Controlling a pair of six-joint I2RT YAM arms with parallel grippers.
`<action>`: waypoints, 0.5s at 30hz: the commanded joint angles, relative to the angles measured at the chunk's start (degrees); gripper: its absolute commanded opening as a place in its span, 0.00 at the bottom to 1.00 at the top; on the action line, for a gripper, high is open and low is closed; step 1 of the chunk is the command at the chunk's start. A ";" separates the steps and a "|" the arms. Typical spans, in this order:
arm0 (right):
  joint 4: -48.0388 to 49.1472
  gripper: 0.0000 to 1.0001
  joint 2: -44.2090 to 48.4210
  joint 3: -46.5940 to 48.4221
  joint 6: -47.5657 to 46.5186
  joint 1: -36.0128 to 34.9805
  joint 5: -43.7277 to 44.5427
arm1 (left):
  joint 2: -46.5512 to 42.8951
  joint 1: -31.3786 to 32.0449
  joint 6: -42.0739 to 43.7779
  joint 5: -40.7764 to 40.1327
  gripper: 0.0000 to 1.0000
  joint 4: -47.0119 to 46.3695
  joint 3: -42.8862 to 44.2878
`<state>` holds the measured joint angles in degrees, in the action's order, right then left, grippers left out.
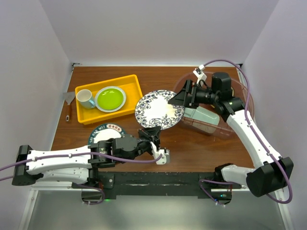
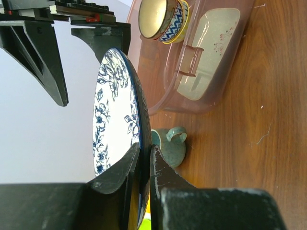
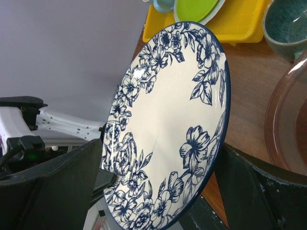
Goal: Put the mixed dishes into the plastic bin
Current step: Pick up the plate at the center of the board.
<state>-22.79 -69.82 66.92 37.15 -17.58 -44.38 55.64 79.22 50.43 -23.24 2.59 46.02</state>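
Note:
My left gripper is shut on the near rim of the blue-patterned plate and holds it tilted above the table. My right gripper is open, its jaws standing on either side of the plate's far edge. The plastic bin stands at the right. It holds a tan bowl and a pale tray with red marks. A grey-green mug stands on the table beside the bin, hidden under the plate in the top view.
A yellow tray at the back left holds a green plate and a white mug. A dark-rimmed plate lies under my left arm. A spatula lies at the left edge.

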 commanded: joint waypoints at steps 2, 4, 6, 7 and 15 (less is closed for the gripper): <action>-2.08 0.94 0.39 0.93 -2.77 -0.17 3.06 | 0.00 0.32 5.02 -1.45 0.00 -10.24 2.14; -3.23 0.82 0.74 1.38 -4.09 -0.17 5.26 | 0.35 0.32 5.11 -1.54 0.00 -9.80 2.32; -3.40 0.68 1.18 1.46 -4.71 -0.17 5.79 | 0.70 0.32 5.11 -1.63 0.00 -9.36 2.32; -3.14 0.51 1.18 1.29 -4.89 -0.08 5.45 | 0.61 0.32 5.02 -1.72 0.00 -9.27 2.32; 0.45 0.00 0.13 0.93 -3.93 3.34 -0.52 | 0.88 0.32 4.41 -1.63 0.00 -10.15 2.15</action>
<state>-25.65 -69.87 66.94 36.18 -16.14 -38.94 57.91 79.90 52.73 -22.57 1.91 45.95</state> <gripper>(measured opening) 0.052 0.137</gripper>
